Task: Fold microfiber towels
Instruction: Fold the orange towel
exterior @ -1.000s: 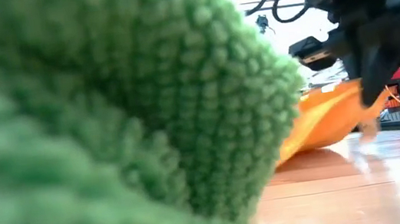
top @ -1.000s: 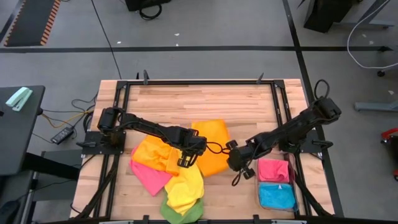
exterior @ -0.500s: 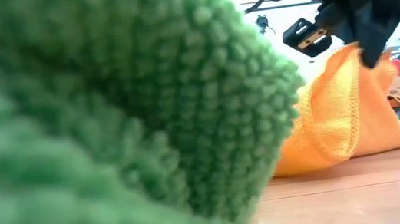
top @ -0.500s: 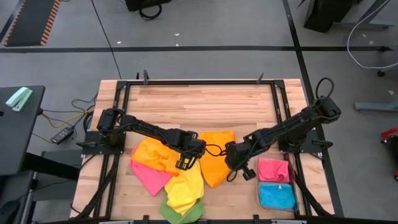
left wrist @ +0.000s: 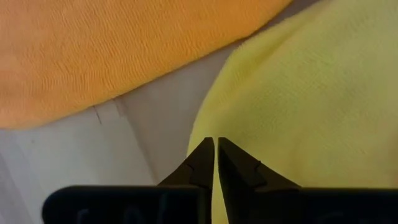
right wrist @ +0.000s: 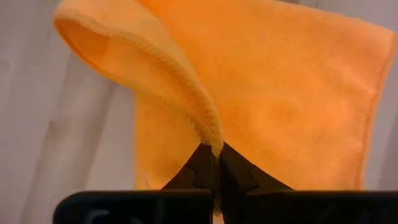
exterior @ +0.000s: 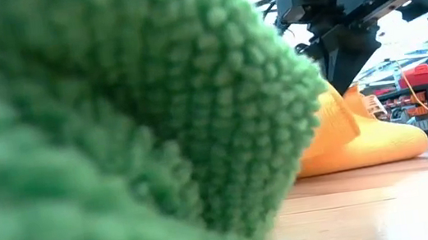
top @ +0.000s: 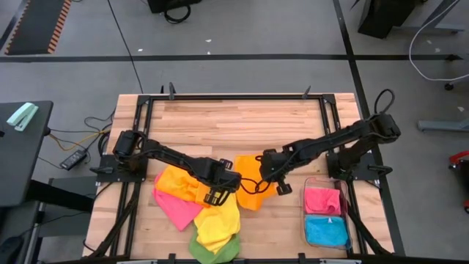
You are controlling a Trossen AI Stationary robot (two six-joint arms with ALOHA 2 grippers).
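A: Now our right gripper (right wrist: 216,163), fingers pinching an edge of the orange towel (top: 256,185), has carried it up and toward the back; the towel lies doubled over at mid-tabletop (top: 220,121).

B: Agreed. Our left gripper (left wrist: 216,155), fingers pressed together and empty, hovers over the yellow towel (left wrist: 311,106). We judge this fold still under way.

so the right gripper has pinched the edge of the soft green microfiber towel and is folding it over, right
Not green. The right wrist view shows the right gripper shut on the hemmed edge of the soft orange microfiber towel, folding it over. The green towel lies untouched at the table's front edge.
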